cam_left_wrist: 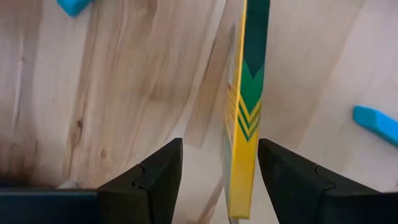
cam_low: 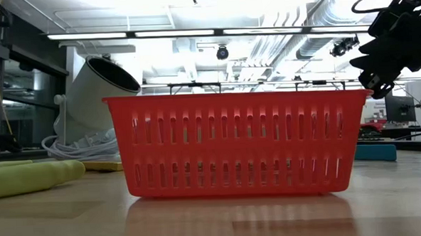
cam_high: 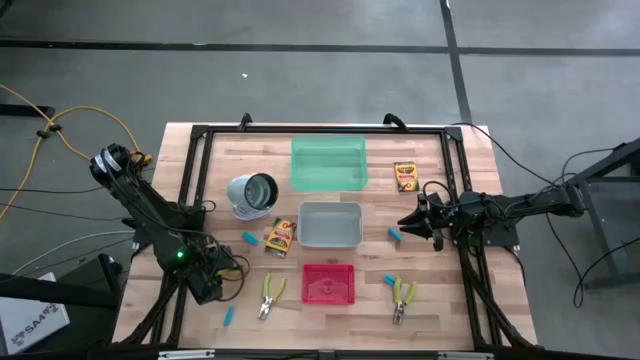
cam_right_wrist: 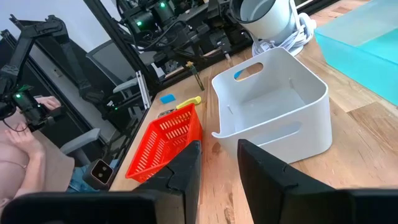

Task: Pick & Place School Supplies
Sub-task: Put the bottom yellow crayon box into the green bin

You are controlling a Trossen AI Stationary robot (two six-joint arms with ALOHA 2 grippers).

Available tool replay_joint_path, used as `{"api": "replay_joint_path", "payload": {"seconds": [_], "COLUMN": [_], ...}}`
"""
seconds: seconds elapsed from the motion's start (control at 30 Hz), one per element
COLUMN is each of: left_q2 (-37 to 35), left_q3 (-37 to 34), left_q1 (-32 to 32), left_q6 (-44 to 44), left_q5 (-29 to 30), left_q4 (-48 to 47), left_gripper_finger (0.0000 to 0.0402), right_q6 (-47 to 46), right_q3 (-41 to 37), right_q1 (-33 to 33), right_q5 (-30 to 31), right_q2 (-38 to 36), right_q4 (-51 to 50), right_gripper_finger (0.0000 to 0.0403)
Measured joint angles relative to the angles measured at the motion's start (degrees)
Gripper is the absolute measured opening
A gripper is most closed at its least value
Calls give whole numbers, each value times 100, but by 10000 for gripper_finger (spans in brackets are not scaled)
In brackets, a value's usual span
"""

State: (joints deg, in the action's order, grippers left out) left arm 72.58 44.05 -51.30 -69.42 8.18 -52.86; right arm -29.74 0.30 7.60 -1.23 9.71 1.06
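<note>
The left gripper's point(cam_left_wrist: 214, 180) fingers stand wide apart, a crayon box point(cam_left_wrist: 245, 112) on edge between them, not yet clamped. This looks like the grasp step; next the fingers need to close squarely on the box's faces, then lift. In the high view the left gripper point(cam_high: 205, 283) sits at the table's point(cam_high: 500, 300) near-left corner. The right gripper point(cam_high: 412, 222) hovers beside the grey tray point(cam_high: 329, 225), fingers partly parted, holding nothing, near a light-blue piece point(cam_high: 394, 234).
</note>
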Motion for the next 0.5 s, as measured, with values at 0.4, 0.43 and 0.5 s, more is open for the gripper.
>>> {"api": "replay_joint_path", "payload": {"seconds": [0.4, 0.43, 0.5], "left_q2": [118, 134, 161], "left_q3": [0, 0, 0], "left_q1": [287, 287, 285], "left_q6": [459, 467, 467], "left_q5": [86, 83, 68], "left_q4": [65, 78, 89], "left_gripper_finger": [203, 203, 202], "right_q6": [1, 1, 2], "right_q3": [1, 1, 1], "right_q1": [2, 0, 2], "right_q5": [0, 0, 0], "right_q2": [-1, 0, -2], "right_q4": [2, 0, 1], "right_gripper_finger": [97, 97, 97]}}
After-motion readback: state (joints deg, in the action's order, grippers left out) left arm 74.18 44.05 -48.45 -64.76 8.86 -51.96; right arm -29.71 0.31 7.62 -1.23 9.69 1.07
